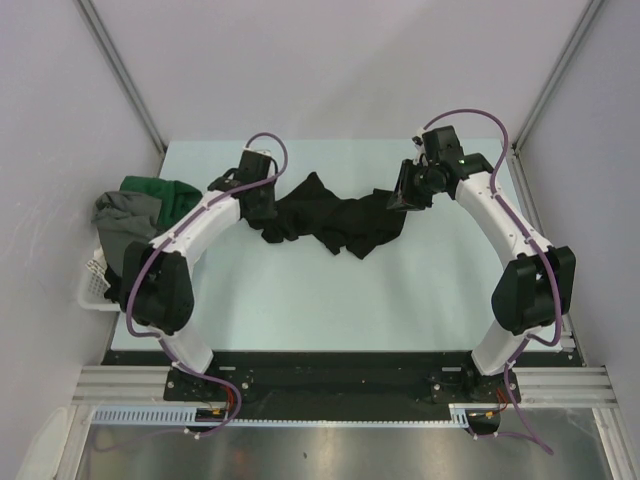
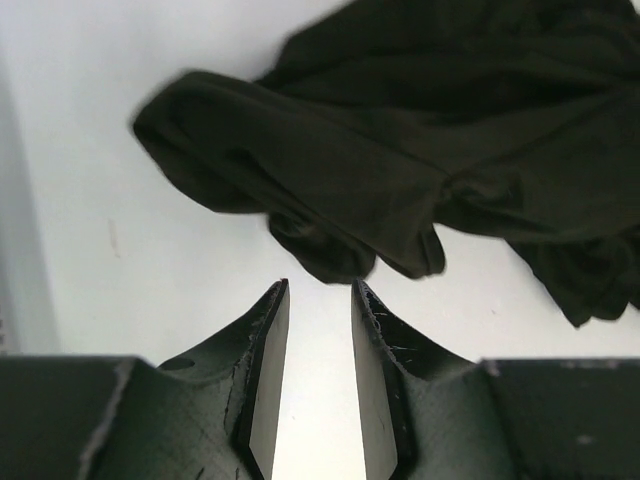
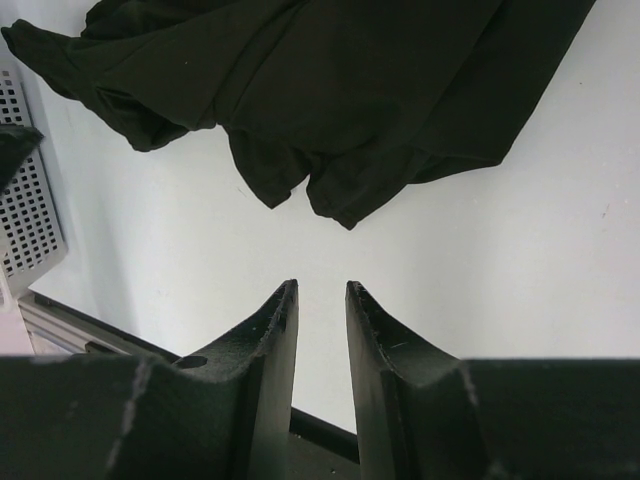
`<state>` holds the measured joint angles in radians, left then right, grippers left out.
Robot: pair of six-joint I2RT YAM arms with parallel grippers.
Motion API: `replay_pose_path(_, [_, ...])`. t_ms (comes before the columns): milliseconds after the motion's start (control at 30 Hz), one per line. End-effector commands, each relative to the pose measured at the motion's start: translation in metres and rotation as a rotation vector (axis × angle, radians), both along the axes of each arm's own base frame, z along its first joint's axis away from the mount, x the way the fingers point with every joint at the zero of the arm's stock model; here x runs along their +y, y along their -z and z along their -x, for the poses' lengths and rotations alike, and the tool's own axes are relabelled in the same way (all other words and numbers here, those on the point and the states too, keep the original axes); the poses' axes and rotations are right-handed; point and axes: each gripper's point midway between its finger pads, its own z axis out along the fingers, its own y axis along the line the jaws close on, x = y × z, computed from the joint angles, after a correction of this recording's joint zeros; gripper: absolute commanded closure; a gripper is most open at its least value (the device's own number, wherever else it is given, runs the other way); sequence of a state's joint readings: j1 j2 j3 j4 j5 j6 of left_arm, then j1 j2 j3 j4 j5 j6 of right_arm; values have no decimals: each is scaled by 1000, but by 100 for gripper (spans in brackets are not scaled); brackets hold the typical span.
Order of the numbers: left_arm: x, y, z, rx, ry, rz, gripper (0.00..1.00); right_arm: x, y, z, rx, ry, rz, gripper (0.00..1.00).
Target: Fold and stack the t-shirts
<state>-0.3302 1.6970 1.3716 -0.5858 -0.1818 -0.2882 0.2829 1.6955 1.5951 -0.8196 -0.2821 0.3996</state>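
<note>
A black t-shirt (image 1: 335, 222) lies crumpled across the middle of the table, stretched out between my two arms. At its left end is my left gripper (image 1: 266, 207). In the left wrist view that gripper (image 2: 320, 290) is open with nothing between its fingers, and the shirt (image 2: 400, 150) lies just beyond the tips. My right gripper (image 1: 402, 193) is at the shirt's right end. In the right wrist view it (image 3: 322, 288) is open and empty, a short way back from the shirt's edge (image 3: 330, 90). A dark green t-shirt (image 1: 160, 193) and a grey t-shirt (image 1: 125, 222) are heaped in the basket.
A white slatted basket (image 1: 93, 282) sits at the table's left edge, and its wall (image 3: 30, 200) shows at the left of the right wrist view. Grey walls close the table in on the left, back and right. The arm bases stand along the near edge.
</note>
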Motion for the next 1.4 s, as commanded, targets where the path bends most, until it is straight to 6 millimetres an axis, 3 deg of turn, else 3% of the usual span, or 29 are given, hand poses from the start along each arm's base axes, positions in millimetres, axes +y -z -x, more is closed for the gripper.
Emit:
replay_pose_path(0, [-24, 7, 8, 8, 23, 37, 64, 5, -14, -8, -30, -2, -28, 69])
replay_pose_path(600, [-52, 66, 17, 130, 56, 16, 63, -12, -10, -4, -17, 8, -14, 69])
replay_pose_path(1367, [-38, 97, 9, 164, -2, -84, 58, -21, -16, -5, -11, -7, -20, 69])
